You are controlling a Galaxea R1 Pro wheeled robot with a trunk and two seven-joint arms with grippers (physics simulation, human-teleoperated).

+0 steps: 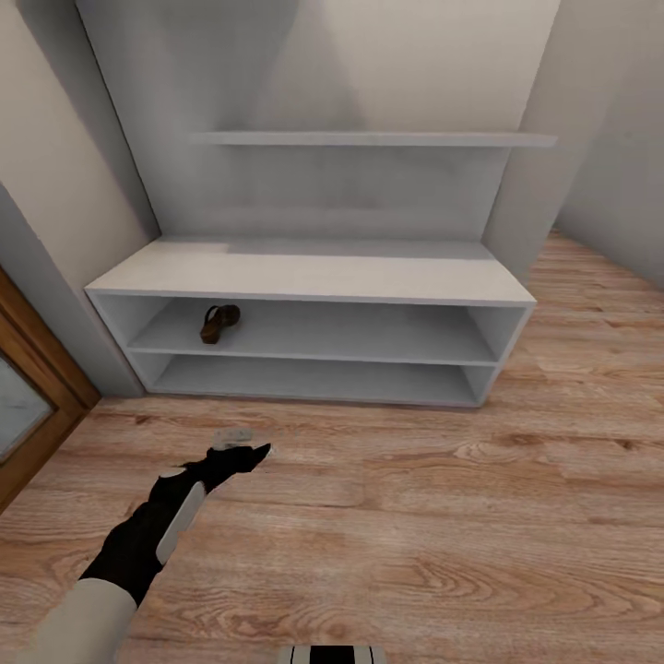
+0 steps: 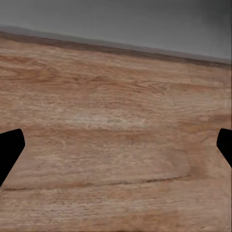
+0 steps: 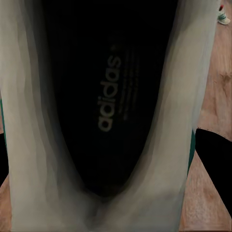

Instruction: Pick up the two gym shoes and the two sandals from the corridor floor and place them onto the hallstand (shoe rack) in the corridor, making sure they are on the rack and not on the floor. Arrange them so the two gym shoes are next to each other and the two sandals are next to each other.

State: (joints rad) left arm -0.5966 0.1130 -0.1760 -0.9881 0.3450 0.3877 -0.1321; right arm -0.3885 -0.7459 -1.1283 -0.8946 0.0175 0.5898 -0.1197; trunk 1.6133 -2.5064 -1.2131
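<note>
The pale-grey hallstand (image 1: 314, 274) stands against the wall ahead. One dark brown sandal (image 1: 219, 323) lies at the left end of its upper shelf tier. My left gripper (image 1: 242, 446) reaches out low over the wood-plank corridor floor (image 1: 443, 516) in front of the rack, open and empty; its black fingertips (image 2: 9, 150) sit far apart over bare planks. A white gym shoe (image 3: 111, 111) with a dark printed inside sits very close between the fingers of my right gripper (image 3: 107, 164), which is shut on it. The second gym shoe (image 3: 223, 17) lies farther off on the floor.
A wooden door frame (image 1: 37, 369) stands at the left beside the rack. An upper shelf (image 1: 369, 139) juts from the rack's back panel. The corridor continues to the right past a wall corner (image 1: 530, 184).
</note>
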